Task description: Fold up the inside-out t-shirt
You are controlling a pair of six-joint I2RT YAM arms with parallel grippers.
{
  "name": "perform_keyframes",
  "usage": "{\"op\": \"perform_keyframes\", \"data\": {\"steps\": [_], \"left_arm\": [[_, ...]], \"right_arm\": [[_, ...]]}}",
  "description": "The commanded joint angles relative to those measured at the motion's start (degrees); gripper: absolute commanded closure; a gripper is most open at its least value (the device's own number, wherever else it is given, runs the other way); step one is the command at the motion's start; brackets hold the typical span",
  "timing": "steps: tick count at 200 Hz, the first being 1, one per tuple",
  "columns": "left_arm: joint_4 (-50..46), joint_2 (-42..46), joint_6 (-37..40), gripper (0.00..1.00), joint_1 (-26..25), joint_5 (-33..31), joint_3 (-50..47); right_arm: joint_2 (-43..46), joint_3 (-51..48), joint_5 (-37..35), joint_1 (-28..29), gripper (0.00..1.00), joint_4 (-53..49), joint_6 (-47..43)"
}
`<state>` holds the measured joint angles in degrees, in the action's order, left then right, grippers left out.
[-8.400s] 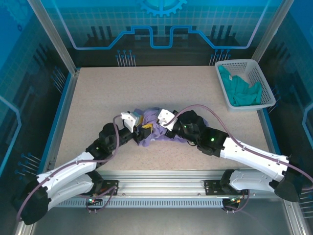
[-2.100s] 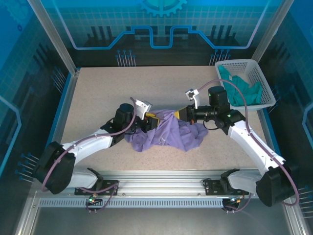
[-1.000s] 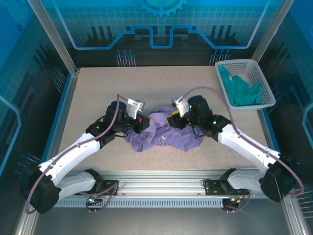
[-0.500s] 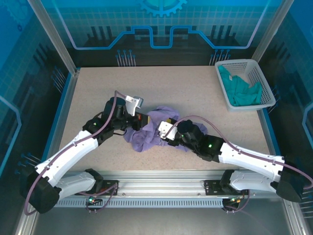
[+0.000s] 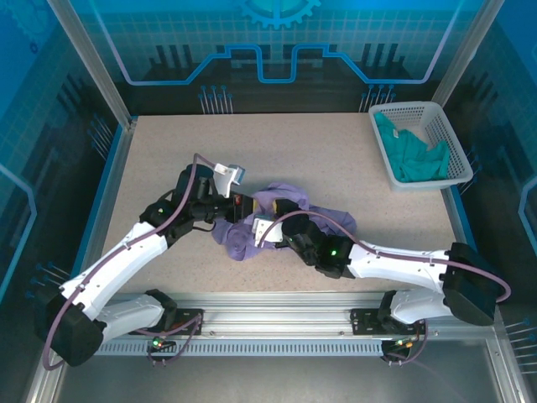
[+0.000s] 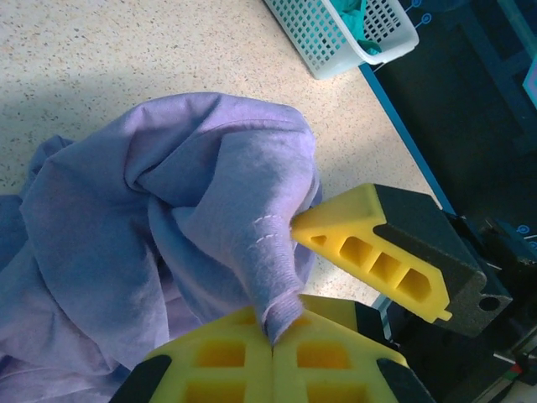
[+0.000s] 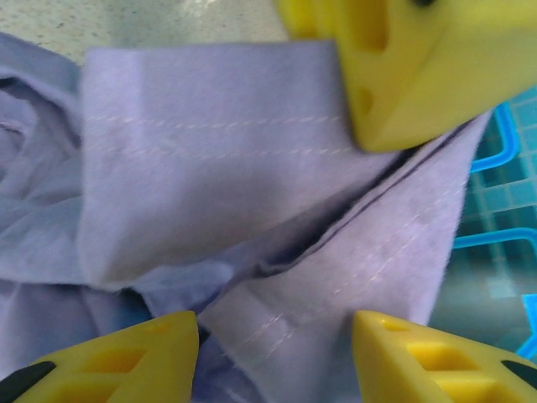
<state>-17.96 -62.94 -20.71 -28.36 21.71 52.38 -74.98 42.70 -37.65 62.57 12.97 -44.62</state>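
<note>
The inside-out t-shirt (image 5: 285,201) lies bunched in a lavender heap at the table's middle. My left gripper (image 5: 242,201) reaches it from the left. In the left wrist view this gripper (image 6: 273,332) is shut on a stitched hem of the t-shirt (image 6: 168,210), which rises as a pinched fold. My right gripper (image 5: 262,225) comes in from the right, right beside the left one. It (image 7: 273,348) stands open over a seamed edge of the t-shirt (image 7: 210,151), with cloth lying between the yellow fingertips (image 7: 126,357). One of the left gripper's fingers (image 7: 403,67) shows just beyond.
A white mesh basket (image 5: 445,134) holding a teal garment (image 5: 411,155) stands at the back right corner. The speckled table (image 5: 252,143) has open room behind and to both sides of the shirt. A blue rail edges the table.
My right arm has come down and turned, ending close beside the left gripper. The left gripper has closed on the shirt and has hardly moved.
</note>
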Motion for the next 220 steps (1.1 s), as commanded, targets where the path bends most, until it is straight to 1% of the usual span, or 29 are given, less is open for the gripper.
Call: {"op": "perform_keyframes", "data": {"steps": [1, 21, 37, 71, 95, 116, 126, 137, 154, 169, 183, 194, 202, 220], "left_arm": [[0.0, -0.2, -2.1, 1.00, 1.4, 4.7, 1.3], [0.9, -0.1, -3.2, 1.00, 2.5, 6.8, 1.0], [1.8, -0.2, -4.1, 1.00, 3.5, 8.1, 0.6], [3.6, -0.6, -5.8, 1.00, 4.7, 10.5, 0.4], [4.5, -0.9, -6.4, 1.00, 4.9, 12.0, 0.6], [4.3, -0.8, -6.5, 1.00, 5.0, 11.9, 0.4], [4.4, -0.8, -6.5, 1.00, 5.0, 12.0, 0.3], [4.3, -0.8, -6.5, 1.00, 5.1, 12.0, 0.1], [4.4, -0.8, -6.5, 1.00, 5.4, 12.0, 0.0], [4.4, -0.9, -6.5, 1.00, 5.8, 11.7, -0.1], [3.9, -1.4, -6.0, 1.00, 5.9, 10.4, 0.1], [2.9, -1.8, -5.4, 1.00, 5.9, 8.5, 0.5], [2.7, -2.2, -5.0, 1.00, 5.8, 7.3, 0.6], [3.3, -3.2, -4.8, 1.00, 5.8, 6.1, 0.6]], "right_arm": [[-1.8, -1.4, -2.9, 0.6, 0.49, 9.4, -5.7], [-3.2, -2.6, -2.9, 0.5, 0.50, 13.8, -8.7], [-3.9, -3.2, -2.4, 0.5, 0.50, 15.0, -10.2], [-4.7, -4.2, -2.2, -0.1, 0.47, 16.3, -10.4], [-6.0, -4.7, -2.5, -0.9, 0.44, 19.1, -11.1], [-6.9, -4.7, -3.3, -1.4, 0.45, 23.1, -11.6], [-7.1, -4.7, -3.3, -1.4, 0.48, 24.3, -11.7], [-7.3, -4.9, -3.5, -1.4, 0.55, 25.9, -12.3], [-7.5, -5.3, -4.4, -1.4, 0.73, 28.1, -13.4], [-6.2, -5.9, -4.4, -1.3, 0.89, 28.3, -12.7], [-3.3, -6.2, -3.5, -1.5, 1.00, 24.7, -9.2], [-0.2, -6.1, -1.6, -2.2, 1.00, 19.5, -4.6], [2.5, -6.0, 0.7, -3.1, 1.00, 14.8, 0.5], [8.7, -6.1, 7.0, -6.7, 1.00, 6.6, 11.0]]}}
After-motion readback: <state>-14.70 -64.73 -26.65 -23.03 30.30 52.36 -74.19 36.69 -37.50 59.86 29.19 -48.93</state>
